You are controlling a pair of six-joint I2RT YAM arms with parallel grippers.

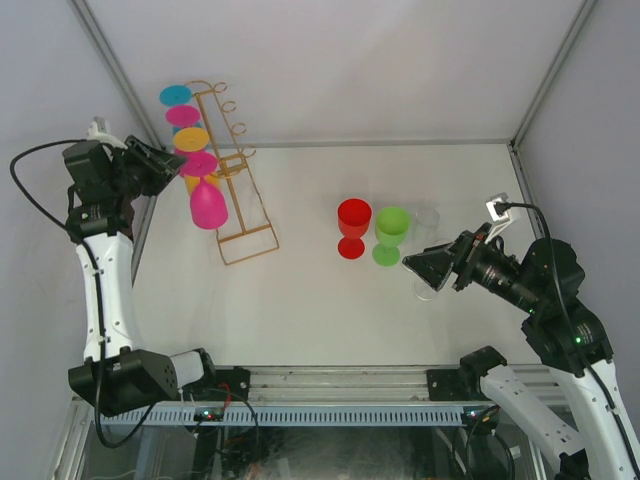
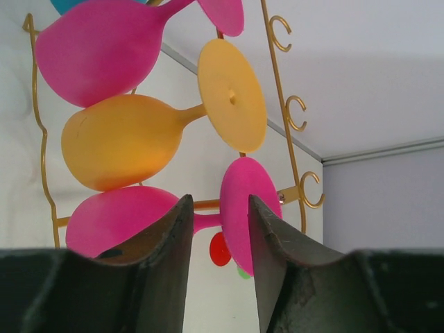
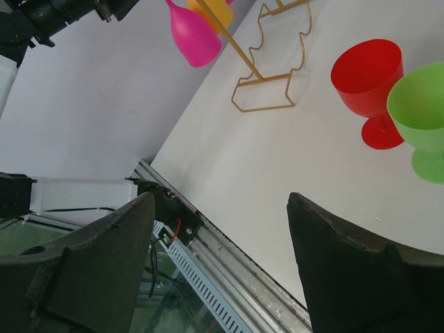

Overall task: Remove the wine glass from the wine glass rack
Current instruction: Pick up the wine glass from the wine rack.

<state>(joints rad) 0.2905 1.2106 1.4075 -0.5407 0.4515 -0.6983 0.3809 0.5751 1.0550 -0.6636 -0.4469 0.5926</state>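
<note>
Left fingers (image 2: 166,263) astride lowest pink wine glass (image 2: 118,220) stem, contact unclear.

My left arm (image 1: 100,290) and right arm (image 1: 555,290) from above: white links, black joint housings, looping black cables (image 1: 25,190), a green light (image 1: 577,340) on the right, dark rough fingers (image 2: 166,263).

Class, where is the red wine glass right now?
In the top view, the red wine glass stands upright on the table, immediately left of the green wine glass.
</note>
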